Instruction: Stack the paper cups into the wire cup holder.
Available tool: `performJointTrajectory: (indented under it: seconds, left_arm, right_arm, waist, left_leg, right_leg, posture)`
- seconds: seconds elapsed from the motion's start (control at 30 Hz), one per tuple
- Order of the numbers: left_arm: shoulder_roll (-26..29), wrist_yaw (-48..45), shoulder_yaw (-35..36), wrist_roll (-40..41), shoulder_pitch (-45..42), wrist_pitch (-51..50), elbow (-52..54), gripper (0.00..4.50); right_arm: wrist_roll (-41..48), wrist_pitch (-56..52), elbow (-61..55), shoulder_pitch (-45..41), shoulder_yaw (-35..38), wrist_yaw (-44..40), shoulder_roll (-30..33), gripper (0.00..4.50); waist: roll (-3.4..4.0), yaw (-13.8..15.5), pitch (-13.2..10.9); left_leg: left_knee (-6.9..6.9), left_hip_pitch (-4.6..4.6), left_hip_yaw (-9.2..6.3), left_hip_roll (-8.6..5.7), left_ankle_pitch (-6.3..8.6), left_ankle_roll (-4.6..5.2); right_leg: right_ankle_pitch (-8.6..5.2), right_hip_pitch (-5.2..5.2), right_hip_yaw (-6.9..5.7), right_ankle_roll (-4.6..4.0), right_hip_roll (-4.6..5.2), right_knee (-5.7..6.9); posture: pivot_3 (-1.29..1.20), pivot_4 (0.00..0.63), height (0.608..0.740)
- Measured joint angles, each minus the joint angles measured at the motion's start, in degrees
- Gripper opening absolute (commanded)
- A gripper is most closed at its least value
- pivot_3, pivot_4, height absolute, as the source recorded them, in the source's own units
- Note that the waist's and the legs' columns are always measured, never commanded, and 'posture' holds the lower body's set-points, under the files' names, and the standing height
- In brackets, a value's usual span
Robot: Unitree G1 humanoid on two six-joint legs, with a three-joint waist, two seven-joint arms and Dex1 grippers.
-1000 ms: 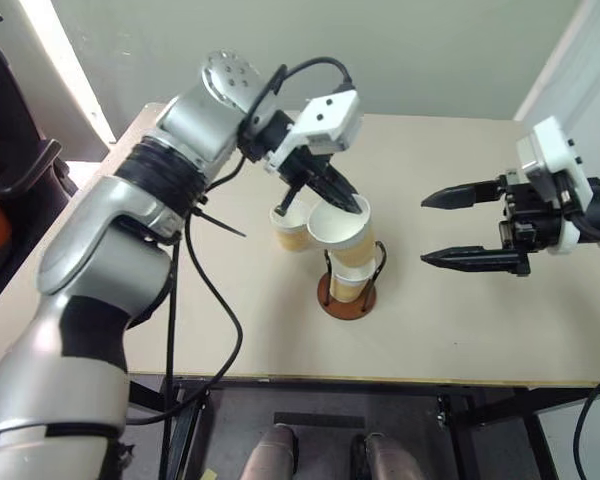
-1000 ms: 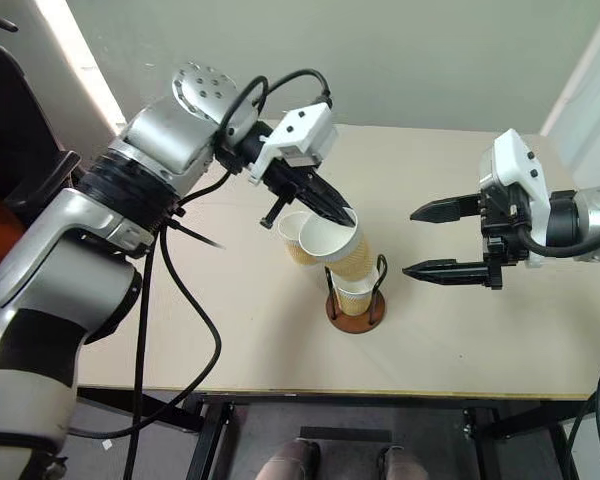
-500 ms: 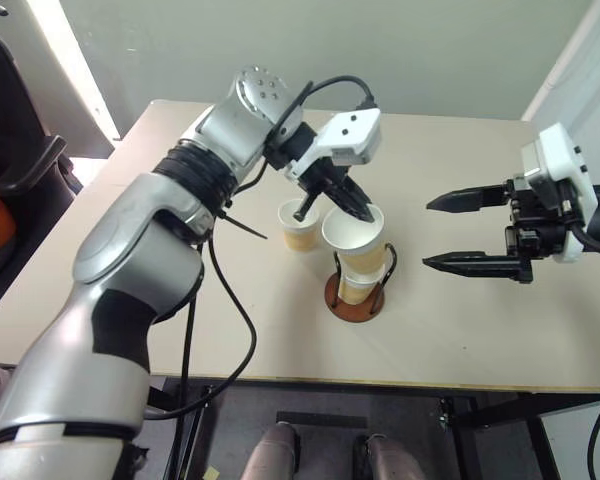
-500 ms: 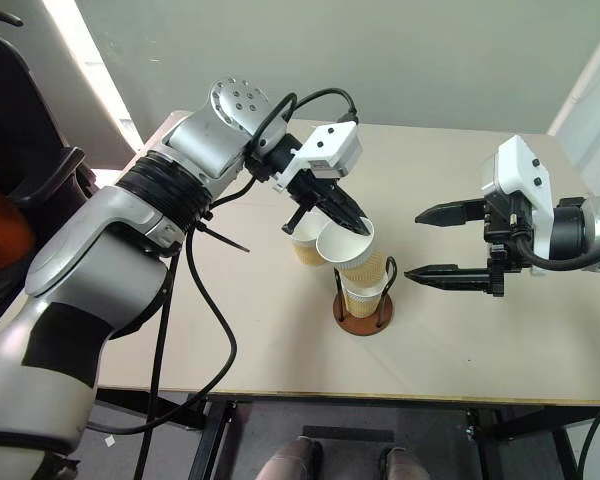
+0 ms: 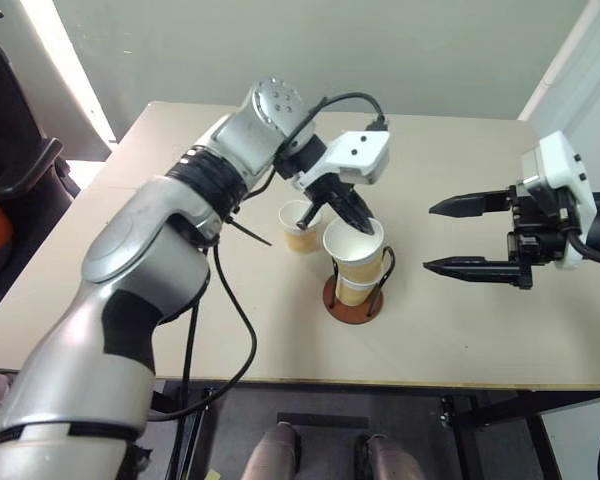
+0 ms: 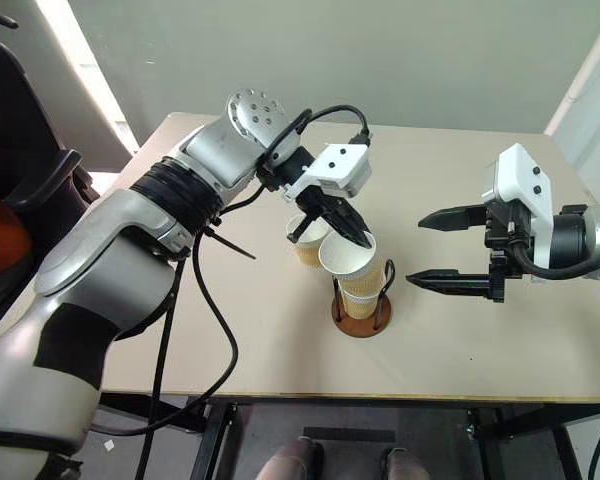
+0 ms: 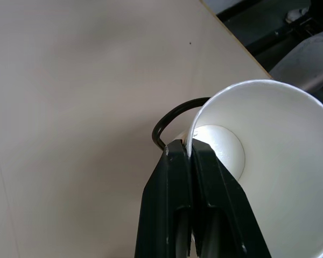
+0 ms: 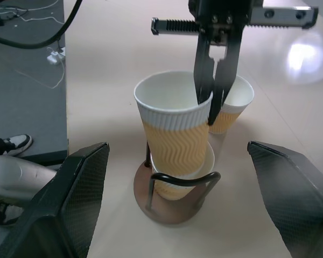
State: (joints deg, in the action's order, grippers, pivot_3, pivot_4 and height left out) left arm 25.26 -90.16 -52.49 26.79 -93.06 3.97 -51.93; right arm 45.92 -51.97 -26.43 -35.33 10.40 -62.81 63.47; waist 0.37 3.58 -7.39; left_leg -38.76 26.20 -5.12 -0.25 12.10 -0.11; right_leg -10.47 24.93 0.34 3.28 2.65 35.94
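My left gripper (image 5: pixel 364 222) is shut on the rim of a paper cup (image 5: pixel 352 246), one finger inside the rim and one outside. That cup stands nearly upright, its bottom nested in a second paper cup (image 8: pixel 175 184) that sits in the wire cup holder (image 5: pixel 357 309). A black wire loop (image 7: pixel 169 115) shows just beside the held cup's rim. A third paper cup (image 5: pixel 300 228) stands on the table right behind the holder on its left. My right gripper (image 5: pixel 428 238) hangs open to the right of the holder, apart from it, fingers pointing at the cups.
The beige table (image 5: pixel 470 340) has bare room to the right and in front of the holder, with its front edge close below. A dark chair (image 5: pixel 20 165) stands off the table's left side. A black cable (image 5: pixel 230 330) dangles from my left arm.
My left gripper has carried the held cup to the right and down, from tilted above the holder to nearly upright and nested in the holder's cup. The right gripper stays put.
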Motion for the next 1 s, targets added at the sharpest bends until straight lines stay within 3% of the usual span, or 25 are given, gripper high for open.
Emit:
performJointTrajectory:
  seconds: [0.23,0.43,0.57,0.77,1.0]
  left_arm:
    - [-1.2,0.0,0.3,-2.3,0.0,1.2,-1.7,2.38]
    - [-4.2,0.1,8.5,-8.6,-0.2,3.6,-10.0,2.38]
    - [-0.8,0.0,14.4,-14.5,-0.2,3.7,-14.9,2.38]
    - [3.7,0.0,17.0,-23.3,3.7,4.8,-18.7,2.38]
    - [3.9,0.0,19.3,-27.5,4.4,4.7,-19.3,2.38]
  right_arm:
    - [0.1,0.0,-0.6,0.6,0.0,0.9,0.2,4.29]
    - [0.0,0.3,-0.2,0.2,-0.4,0.8,0.3,4.29]
    - [-1.7,1.3,1.2,-4.4,-4.0,2.2,-2.1,4.29]
    - [-7.2,1.7,2.6,-7.7,-11.9,7.1,-8.9,4.29]
    - [-9.1,1.8,2.7,-8.2,-13.9,6.9,-9.4,4.29]
  waist:
    - [0.01,0.0,0.0]
    - [0.01,0.0,0.0]
    - [0.05,-0.7,0.0]
    - [0.09,-1.2,0.0]
    - [0.08,-0.5,0.0]
  left_leg:
    - [-0.05,0.00,0.07,0.00,0.03,0.06]
    - [-0.19,-0.02,0.23,0.01,0.12,0.20]
    - [-0.20,-0.19,0.53,0.08,0.22,0.37]
    - [-0.35,-0.10,0.63,0.04,0.30,0.60]
    - [-0.42,0.24,1.00,-0.20,0.51,0.94]
  right_leg:
    - [-0.01,0.00,0.03,0.03,0.01,0.00]
    - [-0.01,0.00,0.13,0.09,0.00,0.05]
    - [-0.04,0.02,0.41,0.14,-0.06,0.06]
    - [-0.05,0.18,0.74,0.32,-0.10,0.08]
    - [-0.10,0.56,1.16,0.55,0.13,-0.05]
  posture:
    - [0.00,0.150,0.740]
    - [0.00,0.150,0.740]
    - [0.00,0.150,0.740]
    - [0.00,0.150,0.740]
    - [0.00,0.150,0.740]
